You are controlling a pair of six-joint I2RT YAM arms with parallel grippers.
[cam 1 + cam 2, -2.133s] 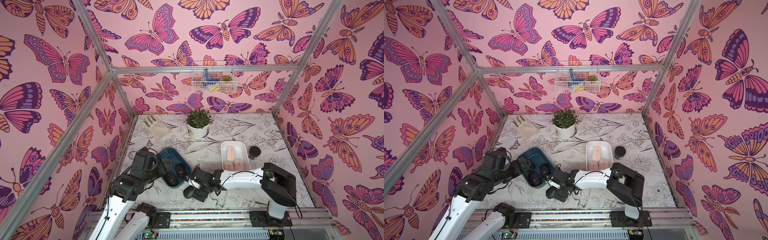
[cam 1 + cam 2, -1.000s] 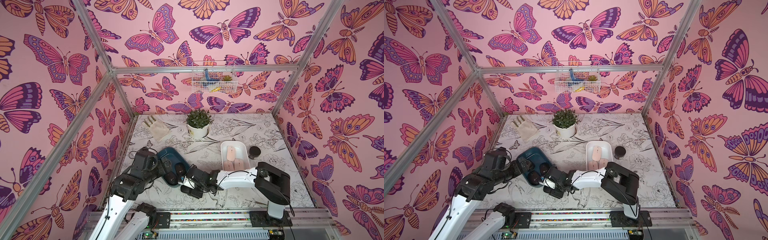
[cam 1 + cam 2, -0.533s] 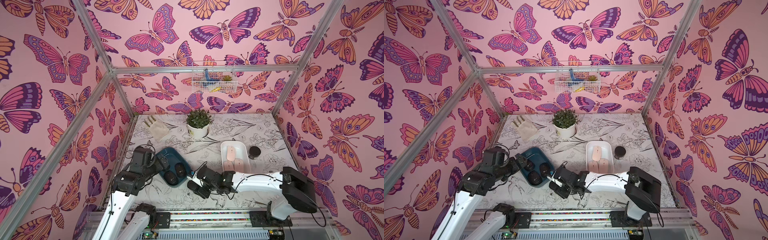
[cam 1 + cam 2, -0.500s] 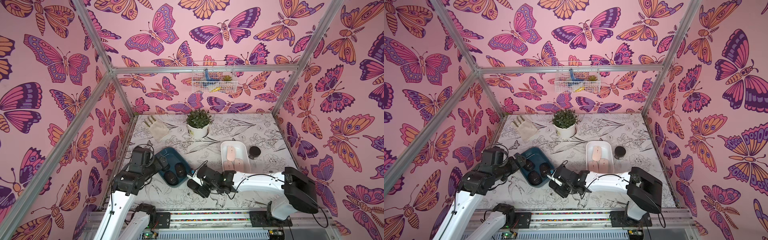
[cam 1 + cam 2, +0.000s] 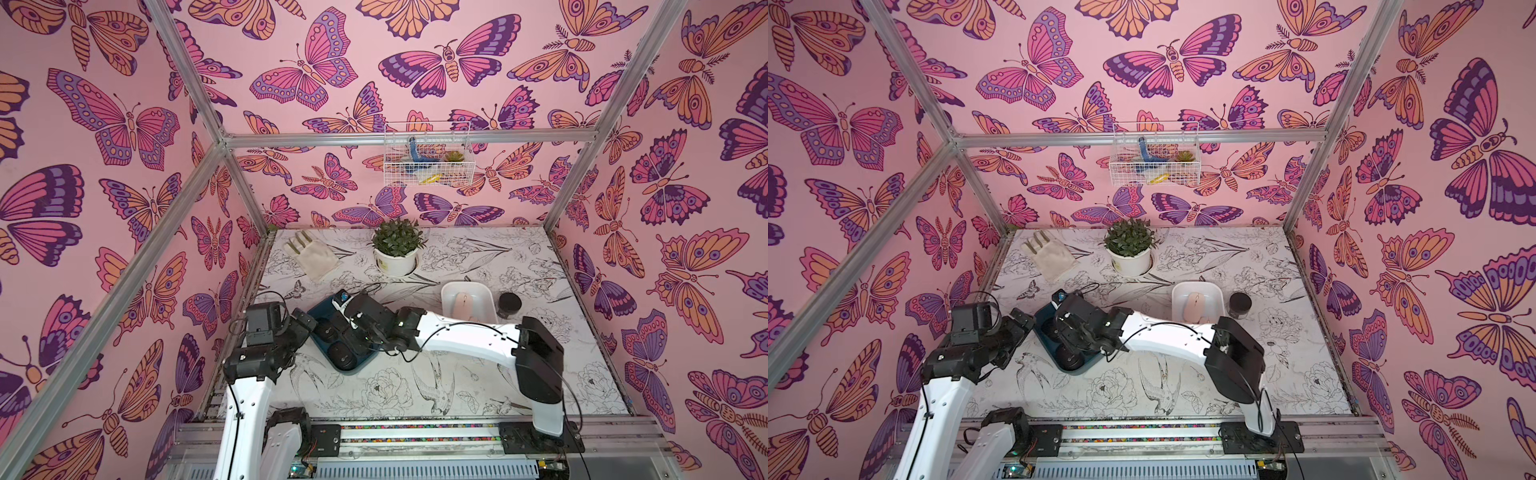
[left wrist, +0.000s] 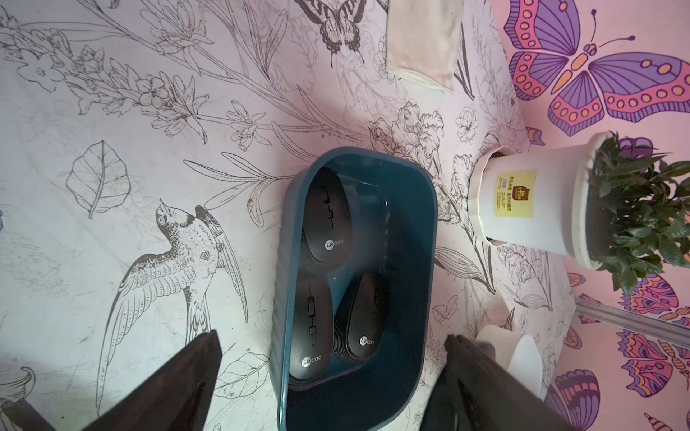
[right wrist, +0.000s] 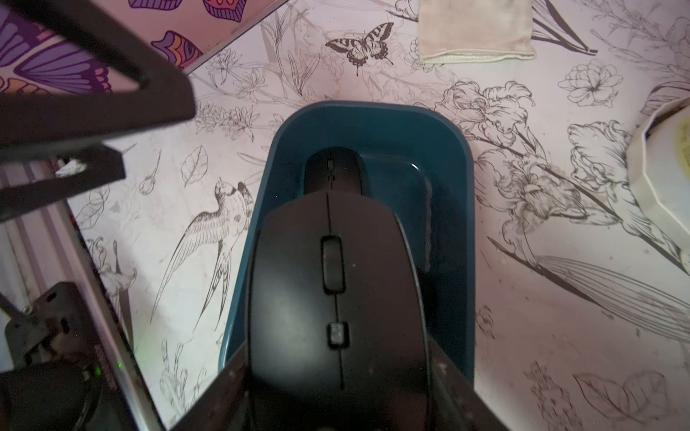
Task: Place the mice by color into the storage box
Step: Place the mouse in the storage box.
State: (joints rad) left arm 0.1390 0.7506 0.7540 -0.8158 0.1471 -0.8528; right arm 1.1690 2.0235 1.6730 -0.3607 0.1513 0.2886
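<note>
Bright, even pink-tinted light, soft shadows; wrist views bend at edges, nearest parts blurred.

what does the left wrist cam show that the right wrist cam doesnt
Only the left wrist view: three black mice lying in the blue bin, and a corner of the white bin. Only the right wrist view: the right hand shut on another black mouse above the blue bin, hiding all but one mouse inside. Both: the blue bin, the pale glove and the white plant pot on the flower-printed table.
</note>
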